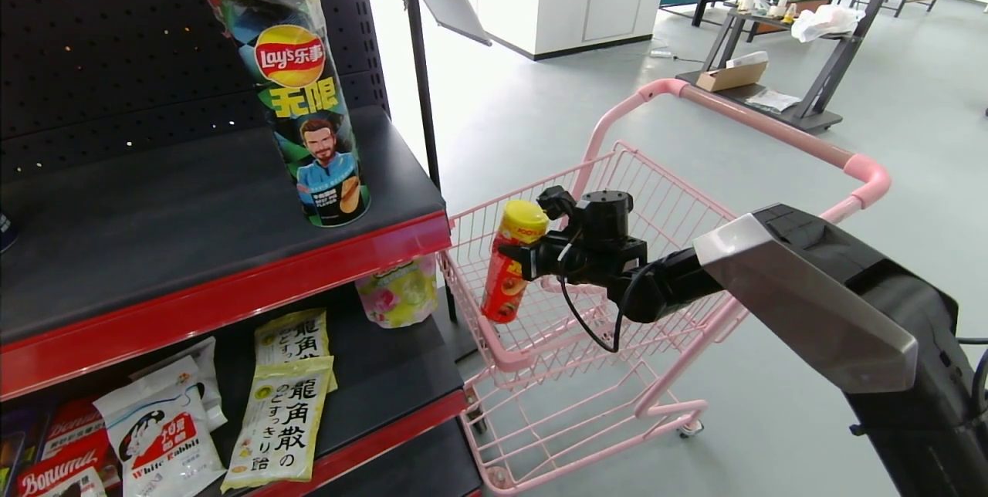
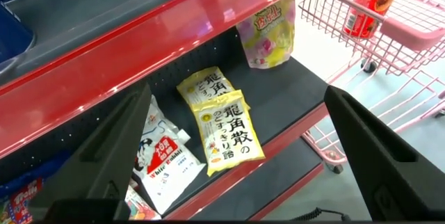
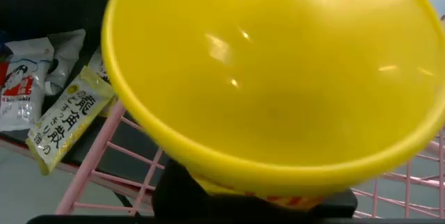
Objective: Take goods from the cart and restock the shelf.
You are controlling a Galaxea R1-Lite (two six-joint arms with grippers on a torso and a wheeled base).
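Your restock is partly done. One tall green chip canister (image 1: 309, 111) already stands upright near the right end of the upper shelf (image 1: 154, 227). The lower shelf (image 1: 401, 373) carries yellow candy bags (image 1: 285, 412), white candy bags (image 1: 158, 431) and a pink-and-yellow pouch (image 1: 397, 292) at its right end.

The red chip can (image 1: 505, 289) with the yellow lid (image 3: 278, 71) has yet to be shelved. It stands slightly tilted inside the near-left corner of the pink cart (image 1: 772, 130), just right of the shelf's edge and a little below the upper board. My reading is that lifting it across onto the upper shelf is what remains.

Your right end effector (image 1: 519, 258) is clamped on that can just under the lid, with the arm stretched out roughly level from the right and the wrist pointing left toward the shelf.

Your left end effector (image 2: 238, 92) sits low in front of the lower shelf, its fingers (image 2: 118, 154) spread apart and holding nothing.
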